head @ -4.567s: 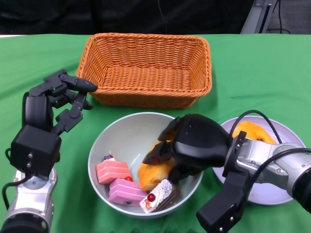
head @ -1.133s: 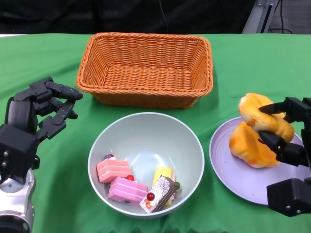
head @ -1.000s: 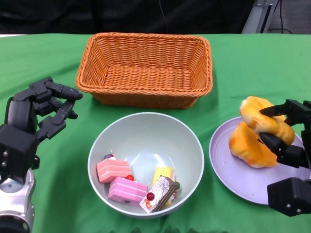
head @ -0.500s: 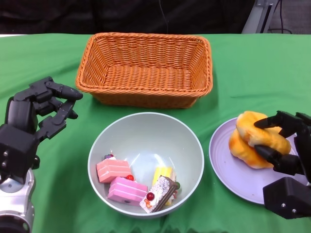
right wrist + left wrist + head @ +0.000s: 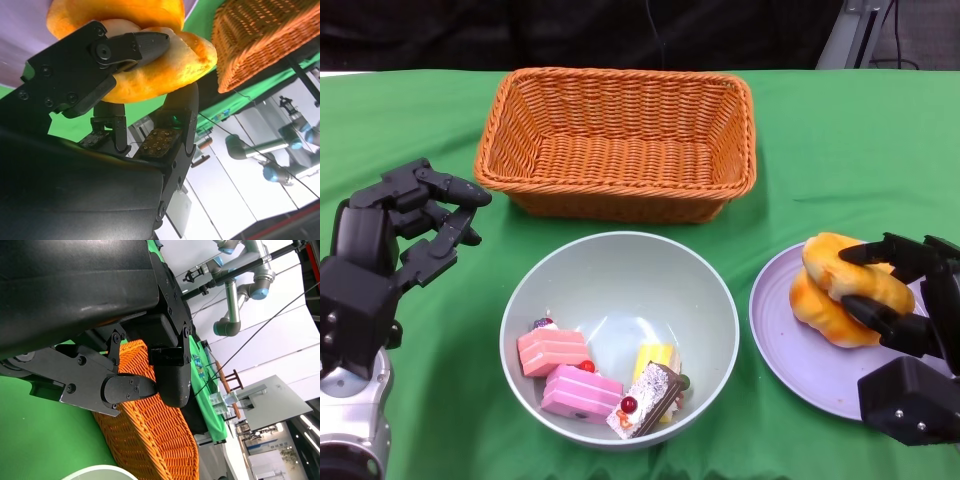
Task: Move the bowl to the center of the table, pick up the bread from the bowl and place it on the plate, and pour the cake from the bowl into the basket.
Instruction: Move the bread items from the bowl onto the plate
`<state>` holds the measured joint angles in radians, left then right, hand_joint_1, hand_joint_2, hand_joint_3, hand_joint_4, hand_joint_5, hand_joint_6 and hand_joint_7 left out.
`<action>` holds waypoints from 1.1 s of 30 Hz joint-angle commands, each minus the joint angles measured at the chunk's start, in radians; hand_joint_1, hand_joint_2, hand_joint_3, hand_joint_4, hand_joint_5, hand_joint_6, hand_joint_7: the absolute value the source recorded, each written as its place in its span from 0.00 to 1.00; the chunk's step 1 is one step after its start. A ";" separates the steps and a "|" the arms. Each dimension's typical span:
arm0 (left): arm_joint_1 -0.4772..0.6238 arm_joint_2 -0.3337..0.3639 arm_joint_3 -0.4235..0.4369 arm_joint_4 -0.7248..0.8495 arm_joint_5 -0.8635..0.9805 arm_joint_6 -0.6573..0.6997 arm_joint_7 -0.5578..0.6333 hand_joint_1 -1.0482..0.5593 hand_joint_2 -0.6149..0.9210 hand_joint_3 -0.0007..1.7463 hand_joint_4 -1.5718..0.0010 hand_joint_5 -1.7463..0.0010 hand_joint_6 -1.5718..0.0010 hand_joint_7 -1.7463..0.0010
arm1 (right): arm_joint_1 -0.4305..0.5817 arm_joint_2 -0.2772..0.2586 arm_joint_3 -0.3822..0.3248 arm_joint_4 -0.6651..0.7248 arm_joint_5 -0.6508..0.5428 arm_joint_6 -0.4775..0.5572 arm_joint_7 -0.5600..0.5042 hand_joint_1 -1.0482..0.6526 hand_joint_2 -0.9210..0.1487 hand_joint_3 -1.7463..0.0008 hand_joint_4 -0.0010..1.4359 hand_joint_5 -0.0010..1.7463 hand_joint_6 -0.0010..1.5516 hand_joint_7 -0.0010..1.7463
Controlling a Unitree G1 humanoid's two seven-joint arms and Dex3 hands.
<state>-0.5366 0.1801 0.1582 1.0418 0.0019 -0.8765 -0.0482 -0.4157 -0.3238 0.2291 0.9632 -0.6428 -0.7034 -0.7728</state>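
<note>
lowered since a second ago, the right hand (image 5: pixel 905 300) holds the upper golden bread roll (image 5: pixel 855 275) against a second roll (image 5: pixel 820 305) on the round lilac plate (image 5: pixel 800 350), fingers partly hiding both. its long axis slants across the plate. left hand (image 5: pixel 405 225) hangs empty, fingers closed, beside the grey bowl (image 5: pixel 620 255) of cake slices (image 5: pixel 582 392).

left: bare cloth by my left hand (image 5: pixel 405 225) | centre: bowl (image 5: pixel 715 300) blocks | behind it: basket (image 5: pixel 620 200) blocks
</note>
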 commanded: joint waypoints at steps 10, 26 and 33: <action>0.001 0.020 0.009 0.002 -0.011 -0.008 -0.013 0.58 0.97 0.27 0.46 0.24 0.42 0.49 | 0.084 -0.020 0.003 -0.201 0.035 0.137 0.149 0.47 0.06 0.97 0.55 0.31 0.65 0.06; -0.005 0.023 0.011 0.014 -0.005 -0.009 -0.010 0.57 0.97 0.26 0.46 0.25 0.42 0.49 | 0.189 -0.023 -0.028 -0.506 0.043 0.369 0.340 0.37 0.01 0.99 0.61 0.05 0.65 0.00; -0.005 0.023 0.015 0.016 -0.017 -0.010 -0.027 0.58 0.97 0.26 0.46 0.25 0.42 0.50 | 0.217 -0.020 -0.023 -0.597 0.010 0.477 0.362 0.31 0.00 0.96 0.56 0.01 0.54 0.00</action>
<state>-0.5367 0.1814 0.1633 1.0483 -0.0019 -0.8794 -0.0656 -0.2183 -0.3353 0.2128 0.3875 -0.6228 -0.2476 -0.4246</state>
